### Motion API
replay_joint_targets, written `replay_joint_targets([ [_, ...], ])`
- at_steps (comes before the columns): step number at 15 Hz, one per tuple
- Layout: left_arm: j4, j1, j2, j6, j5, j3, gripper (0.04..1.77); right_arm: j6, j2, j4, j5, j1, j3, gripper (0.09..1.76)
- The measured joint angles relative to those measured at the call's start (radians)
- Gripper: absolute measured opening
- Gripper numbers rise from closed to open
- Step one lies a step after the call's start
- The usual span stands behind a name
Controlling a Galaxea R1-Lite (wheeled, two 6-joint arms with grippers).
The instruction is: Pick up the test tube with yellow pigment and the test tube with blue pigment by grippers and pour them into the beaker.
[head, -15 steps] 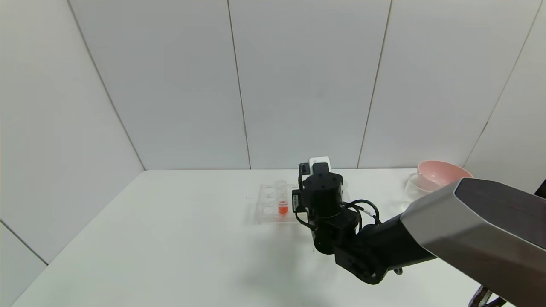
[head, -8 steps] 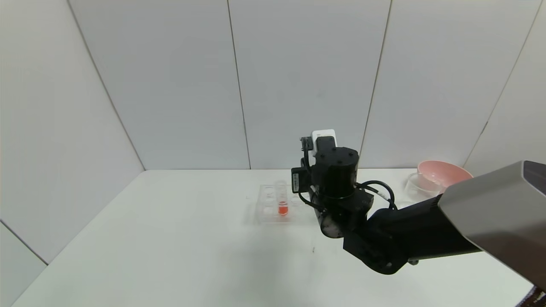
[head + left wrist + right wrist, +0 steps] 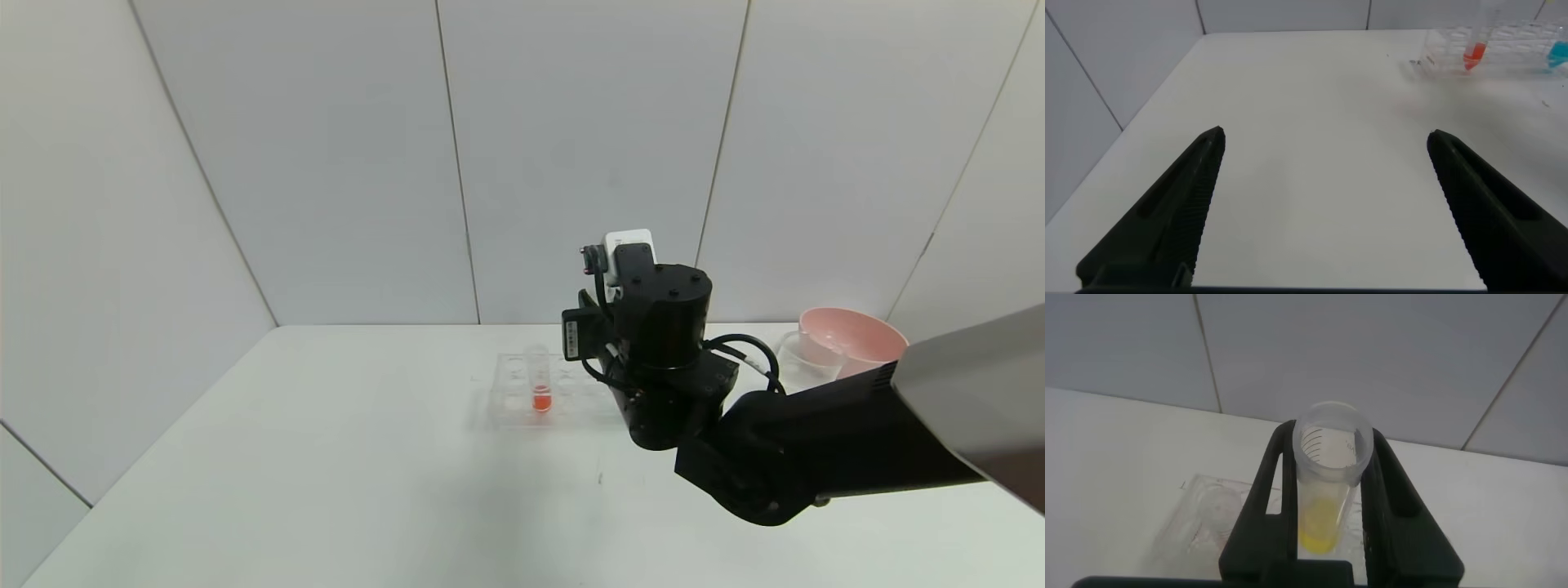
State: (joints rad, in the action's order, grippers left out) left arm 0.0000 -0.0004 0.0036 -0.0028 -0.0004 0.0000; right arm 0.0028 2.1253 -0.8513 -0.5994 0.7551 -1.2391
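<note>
A slim clear test tube with yellow liquid at its bottom stands upright, clamped between the two black fingers of the right gripper, raised above the clear plastic tube rack on the white table; from the head camera the bulky black wrist hides both the tube and the fingers. A clear tube of orange-red liquid stands in the rack, and the tube with cyan-blue liquid shows only at the edge of the left wrist view, cut off. The left gripper hangs spread wide and empty over bare table, while the clear beaker, faint and partly hidden, sits beside a pink round bowl.
</note>
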Motion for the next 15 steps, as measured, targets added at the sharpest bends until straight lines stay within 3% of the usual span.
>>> replay_joint_targets([
  [2,0.000,0.000,0.000,0.000,0.000,0.000,1.76,-0.019,-0.055,0.006,0.091,-0.011,0.054,0.51],
  [5,0.000,0.000,0.000,0.000,0.000,0.000,1.76,-0.046,-0.193,0.040,0.335,-0.059,0.196,0.51],
  [8,0.000,0.000,0.000,0.000,0.000,0.000,1.76,-0.055,-0.365,0.151,0.574,-0.168,0.327,0.51],
  [11,0.000,0.000,0.000,0.000,0.000,0.000,1.76,-0.087,-0.515,0.308,0.806,-0.362,0.381,0.51],
  [15,0.000,0.000,0.000,0.000,0.000,0.000,1.76,-0.264,-0.619,0.461,1.163,-0.715,0.391,0.51],
])
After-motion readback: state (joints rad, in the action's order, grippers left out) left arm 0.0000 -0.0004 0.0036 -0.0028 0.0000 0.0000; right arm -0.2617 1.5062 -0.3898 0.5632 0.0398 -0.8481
